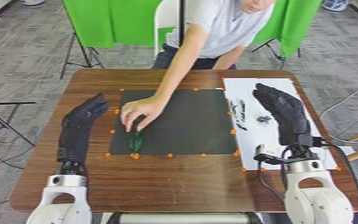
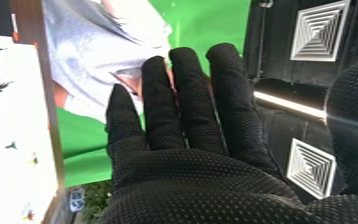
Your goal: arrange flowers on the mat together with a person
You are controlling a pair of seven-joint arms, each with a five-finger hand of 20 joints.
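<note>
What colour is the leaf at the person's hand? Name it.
The leaf: dark green, clearest in head view.

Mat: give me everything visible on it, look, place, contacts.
The mat is dark grey, matte, roughly rectangular and apparently flat, in the middle of the brown table. Small orange marks dot its edges. The white sheet lies alongside its right edge. A green leaf lies near its front left corner, the person's hand at the leaf's far end.

Person's arm [image 1: 178, 70] over mat [image 1: 200, 126], passage on arm's right
</note>
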